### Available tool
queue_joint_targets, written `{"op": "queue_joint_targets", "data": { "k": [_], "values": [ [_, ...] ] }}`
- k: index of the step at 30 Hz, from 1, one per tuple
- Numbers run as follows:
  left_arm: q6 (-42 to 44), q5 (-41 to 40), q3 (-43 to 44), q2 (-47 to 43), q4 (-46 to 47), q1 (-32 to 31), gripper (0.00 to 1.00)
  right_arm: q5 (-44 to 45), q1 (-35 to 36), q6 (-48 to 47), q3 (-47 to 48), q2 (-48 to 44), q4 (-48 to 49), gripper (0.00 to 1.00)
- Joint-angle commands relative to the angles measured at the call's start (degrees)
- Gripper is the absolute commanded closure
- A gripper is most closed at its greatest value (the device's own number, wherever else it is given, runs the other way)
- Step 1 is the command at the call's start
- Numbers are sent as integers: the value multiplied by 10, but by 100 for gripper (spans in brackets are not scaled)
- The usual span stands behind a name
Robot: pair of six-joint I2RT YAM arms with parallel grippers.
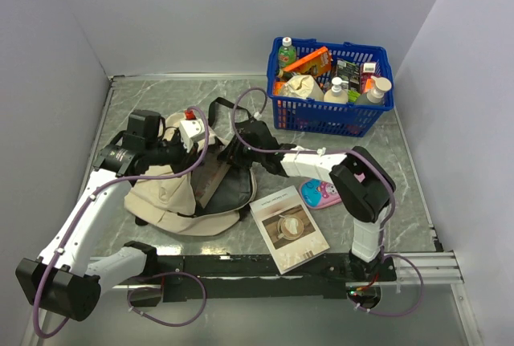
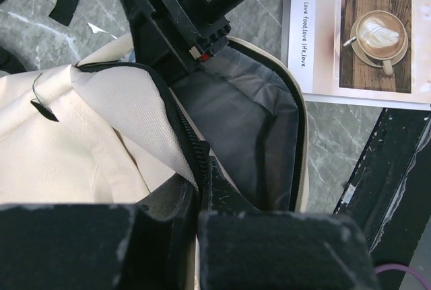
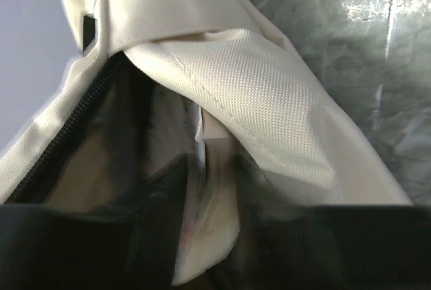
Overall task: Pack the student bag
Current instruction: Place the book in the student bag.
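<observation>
The student bag [image 1: 165, 197] lies on the table, beige with black straps, its mouth open onto dark lining [image 1: 227, 193]. My left gripper [image 1: 201, 152] is shut on the bag's zipper edge and holds it up; in the left wrist view the jaws [image 2: 197, 177] pinch the black zipper trim [image 2: 182, 125]. My right gripper [image 1: 231, 152] reaches into the mouth from the right. In the right wrist view it [image 3: 209, 169] is partly open around a thin pale flat item [image 3: 212, 223], like a booklet, under a fold of beige fabric [image 3: 256, 95].
A book with a coffee-cup cover [image 1: 287, 227] lies on the table right of the bag, also in the left wrist view [image 2: 353, 34]. A pink pencil case [image 1: 320, 193] lies beside it. A blue basket [image 1: 277, 103] of bottles and packets stands at the back right.
</observation>
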Motion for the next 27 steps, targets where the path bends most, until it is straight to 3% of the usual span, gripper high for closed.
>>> {"op": "queue_joint_targets", "data": {
  "k": [1,4,8,11,15,17,21,27],
  "values": [
    [4,39,7,-7,37,-5,99,-1,5,-82,31,-9,-40,42],
    [6,36,6,-7,34,-5,99,14,5,-131,2,-57,-48,37],
    [8,34,7,-6,34,-5,99,30,9,-150,-48,-109,-79,42],
    [5,35,9,-5,36,-5,99,55,26,-168,-49,-118,-121,54],
    [0,37,10,-2,38,-6,99,49,32,-167,-36,-84,-128,81],
    [0,38,14,-2,37,-6,99,57,37,-173,-17,-58,-133,88],
    [4,34,17,1,33,-6,99,67,53,-186,46,-11,-150,94],
    [0,37,12,1,38,-8,99,67,76,-191,113,28,-77,92]
  ]
}}
